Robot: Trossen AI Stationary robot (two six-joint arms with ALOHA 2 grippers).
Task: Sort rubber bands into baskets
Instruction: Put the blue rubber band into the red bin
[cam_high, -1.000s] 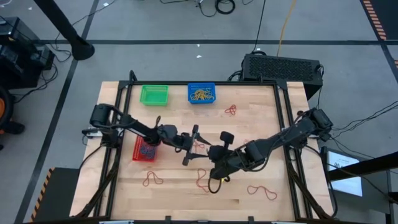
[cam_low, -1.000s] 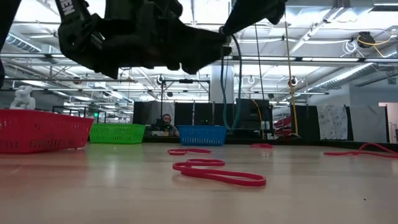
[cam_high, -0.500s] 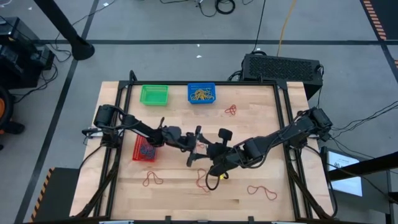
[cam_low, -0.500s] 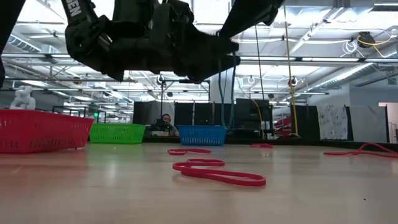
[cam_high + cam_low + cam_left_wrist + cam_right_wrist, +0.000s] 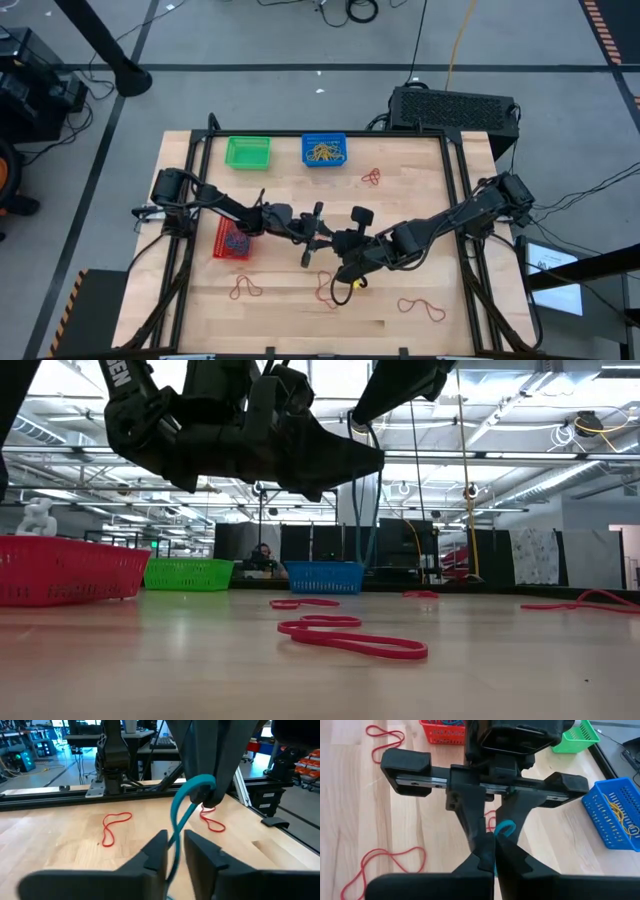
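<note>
The teal rubber band [image 5: 186, 805], light, limp and stretchy, hangs mid-air above the surface, pinched by the right gripper [image 5: 494, 851] while the left gripper [image 5: 174, 851] closes around its lower strand, best held mid-loop.

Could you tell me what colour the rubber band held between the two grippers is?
Teal blue; the rubber band shows best in the left wrist view.
</note>
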